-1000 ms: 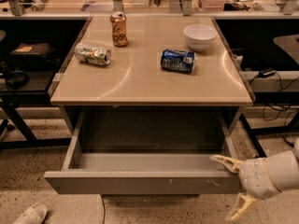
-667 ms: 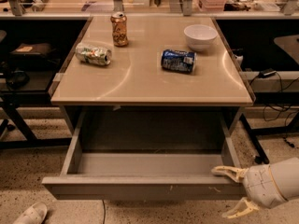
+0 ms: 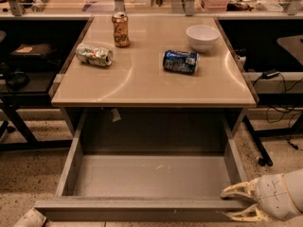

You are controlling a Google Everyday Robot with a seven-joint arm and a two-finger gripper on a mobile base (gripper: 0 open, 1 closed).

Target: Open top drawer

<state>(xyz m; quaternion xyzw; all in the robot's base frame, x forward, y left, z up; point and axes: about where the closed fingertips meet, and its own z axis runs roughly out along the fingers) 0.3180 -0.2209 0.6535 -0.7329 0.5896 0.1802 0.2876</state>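
The top drawer [image 3: 142, 211] is a wide grey handleless drawer under the beige table top. It stands pulled far out towards me, and its shallow grey tray [image 3: 151, 174] shows empty inside. My gripper [image 3: 238, 203] is at the drawer's front right corner, at the bottom right of the view. Its two cream fingers are spread apart, one above and one below the top edge of the drawer front, with nothing held between them.
On the table top [image 3: 151, 84] an orange can [image 3: 120, 29] stands upright, a green-white can [image 3: 94, 54] and a blue can [image 3: 180, 62] lie on their sides, and a white bowl [image 3: 202, 36] sits at the back right. Dark desks with cables flank both sides.
The drawer has slid further out towards me. My gripper has moved back with the drawer front at its right corner.
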